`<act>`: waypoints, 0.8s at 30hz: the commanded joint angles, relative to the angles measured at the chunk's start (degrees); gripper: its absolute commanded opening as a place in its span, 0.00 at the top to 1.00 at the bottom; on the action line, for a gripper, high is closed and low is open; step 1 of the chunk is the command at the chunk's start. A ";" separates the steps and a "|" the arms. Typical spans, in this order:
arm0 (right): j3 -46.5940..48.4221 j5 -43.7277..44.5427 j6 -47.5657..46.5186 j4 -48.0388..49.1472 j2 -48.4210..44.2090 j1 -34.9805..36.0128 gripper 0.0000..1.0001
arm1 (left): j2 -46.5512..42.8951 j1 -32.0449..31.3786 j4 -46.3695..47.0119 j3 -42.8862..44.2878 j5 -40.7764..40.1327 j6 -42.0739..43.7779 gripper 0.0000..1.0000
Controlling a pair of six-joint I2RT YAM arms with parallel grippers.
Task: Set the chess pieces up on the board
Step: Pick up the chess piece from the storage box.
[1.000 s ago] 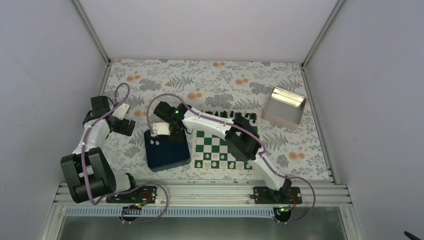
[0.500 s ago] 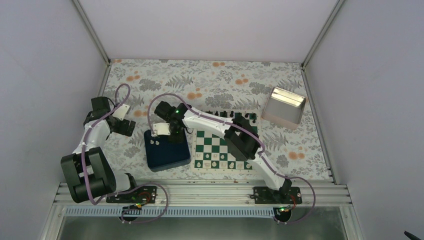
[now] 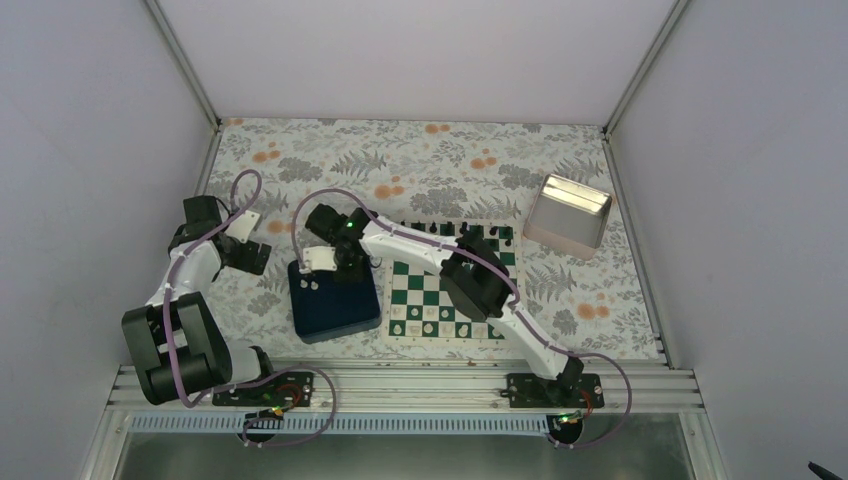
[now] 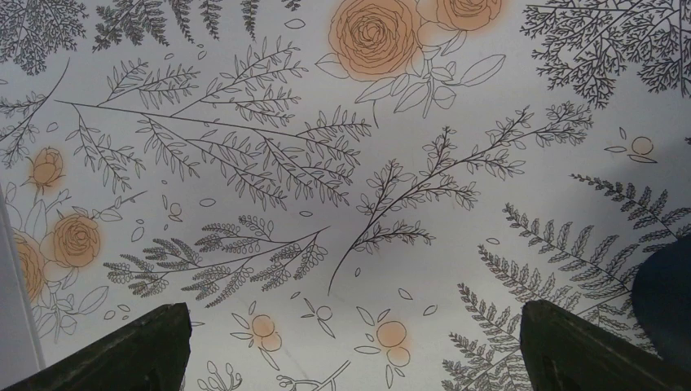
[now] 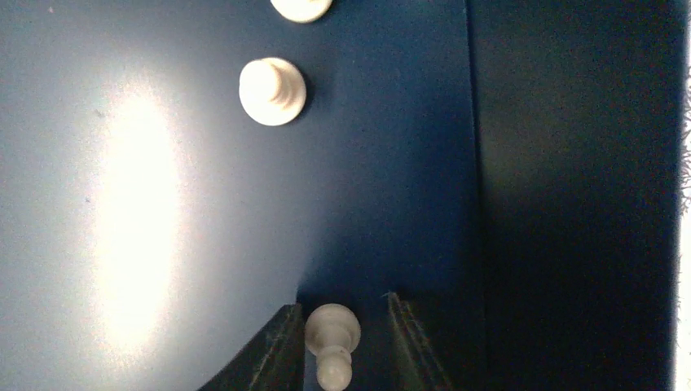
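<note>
In the right wrist view, a small white pawn (image 5: 332,330) stands upright on the floor of the dark navy tray (image 5: 163,204). It sits between the fingers of my right gripper (image 5: 342,309). The left finger touches it and a narrow gap remains at the right finger. Two more white chess pieces (image 5: 272,91) stand farther along the tray. From above, the right gripper (image 3: 335,265) hangs over the tray's far edge, left of the green and white board (image 3: 430,295). White pieces (image 3: 430,327) fill the board's near rows. My left gripper (image 4: 350,350) is open over bare floral cloth.
Small black pieces (image 3: 455,230) line the board's far edge. A metal tin (image 3: 568,213) stands at the back right. The left arm (image 3: 215,245) rests left of the navy tray (image 3: 335,305). Floral cloth covers the table.
My right gripper's jaws have narrowed around the pawn, and the right arm has shifted slightly left over the tray. The left arm has not moved.
</note>
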 commanded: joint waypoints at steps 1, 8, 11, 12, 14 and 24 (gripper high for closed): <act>1.77 -0.17 -0.04 -0.39 0.98 -0.07 0.75 | 0.43 0.48 1.24 -0.49 0.08 0.99 0.00; 0.21 -0.72 0.28 -1.11 -3.10 -0.06 0.91 | 0.39 0.49 0.63 0.08 0.67 0.84 0.00; -1.83 -1.02 0.34 -2.09 -6.55 -0.02 0.94 | 0.11 0.52 0.35 0.15 0.63 0.95 0.00; -2.63 -1.06 0.36 -2.50 -8.13 -0.04 0.95 | 0.01 0.53 0.28 0.16 0.52 0.92 0.00; -4.57 -1.53 0.40 -3.29 -11.77 -0.12 0.95 | 0.01 0.49 0.35 0.24 0.52 0.79 0.00; -26.42 -2.68 2.44 -4.34 -36.31 -4.84 0.96 | 0.31 0.51 -0.41 2.77 1.01 -0.08 0.00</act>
